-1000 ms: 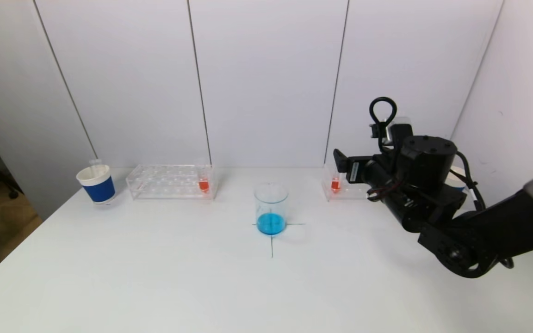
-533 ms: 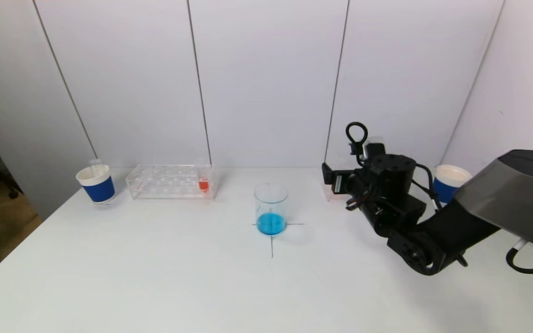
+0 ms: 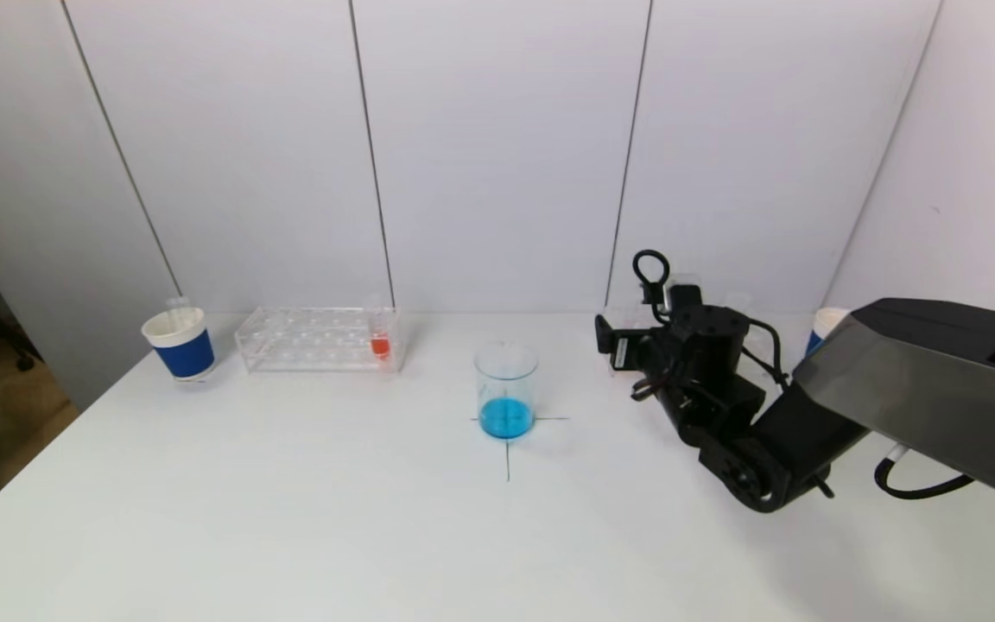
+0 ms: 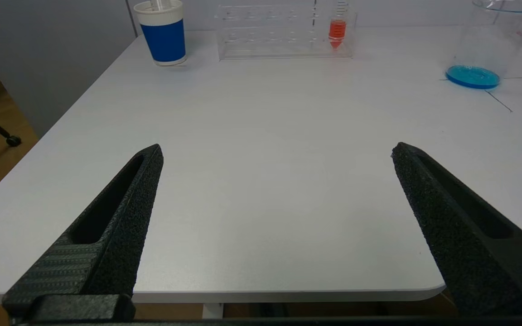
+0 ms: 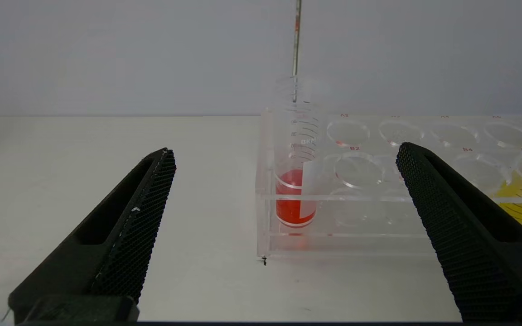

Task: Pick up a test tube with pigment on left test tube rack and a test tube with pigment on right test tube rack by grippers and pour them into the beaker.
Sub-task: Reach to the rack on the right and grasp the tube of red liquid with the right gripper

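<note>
Head view: both red-pigment clear test tubes unpicked, one in the left clear acrylic rack, one in the right clear rack before the wide-open right gripper; left gripper wide, empty, well short; blue-bottomed glass beaker awaits both pours.

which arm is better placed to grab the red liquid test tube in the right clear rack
Right. The right gripper is open and faces the red-filled test tube in the clear plastic right rack. The left gripper is open too but hangs at the white table's near edge.
</note>
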{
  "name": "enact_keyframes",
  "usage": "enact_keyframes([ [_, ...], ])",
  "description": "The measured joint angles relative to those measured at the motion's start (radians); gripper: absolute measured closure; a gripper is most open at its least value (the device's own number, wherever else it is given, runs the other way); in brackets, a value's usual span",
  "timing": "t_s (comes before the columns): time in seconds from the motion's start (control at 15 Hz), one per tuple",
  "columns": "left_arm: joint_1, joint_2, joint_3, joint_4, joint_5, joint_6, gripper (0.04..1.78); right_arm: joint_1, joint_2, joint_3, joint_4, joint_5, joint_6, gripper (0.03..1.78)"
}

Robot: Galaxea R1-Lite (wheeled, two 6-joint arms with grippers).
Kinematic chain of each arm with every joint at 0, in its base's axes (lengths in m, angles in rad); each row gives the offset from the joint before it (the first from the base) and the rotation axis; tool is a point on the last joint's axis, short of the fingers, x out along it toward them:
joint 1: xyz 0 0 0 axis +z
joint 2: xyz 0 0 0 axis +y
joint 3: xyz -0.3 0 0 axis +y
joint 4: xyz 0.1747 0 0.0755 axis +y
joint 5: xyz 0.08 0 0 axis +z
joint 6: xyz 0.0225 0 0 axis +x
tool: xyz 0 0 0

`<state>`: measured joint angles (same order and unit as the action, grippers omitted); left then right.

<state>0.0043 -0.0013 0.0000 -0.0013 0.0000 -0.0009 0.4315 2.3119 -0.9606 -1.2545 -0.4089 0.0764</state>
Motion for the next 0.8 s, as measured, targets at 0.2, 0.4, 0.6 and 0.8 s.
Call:
enact_keyframes([
  [0.2,0.000,0.000,0.000,0.000,0.000,0.000,0.06,-0.004,0.027,-0.023,-0.001,0.000,0.000,0.04],
  [0.4,0.000,0.000,0.000,0.000,0.000,0.000,0.06,-0.007,0.045,-0.043,-0.001,0.002,-0.003,0.04],
  [0.6,0.000,0.000,0.000,0.000,0.000,0.000,0.06,-0.013,0.056,-0.067,0.002,0.004,-0.009,0.04],
  [0.8,0.000,0.000,0.000,0.000,0.000,0.000,0.06,-0.014,0.066,-0.087,0.007,0.007,-0.011,0.04],
])
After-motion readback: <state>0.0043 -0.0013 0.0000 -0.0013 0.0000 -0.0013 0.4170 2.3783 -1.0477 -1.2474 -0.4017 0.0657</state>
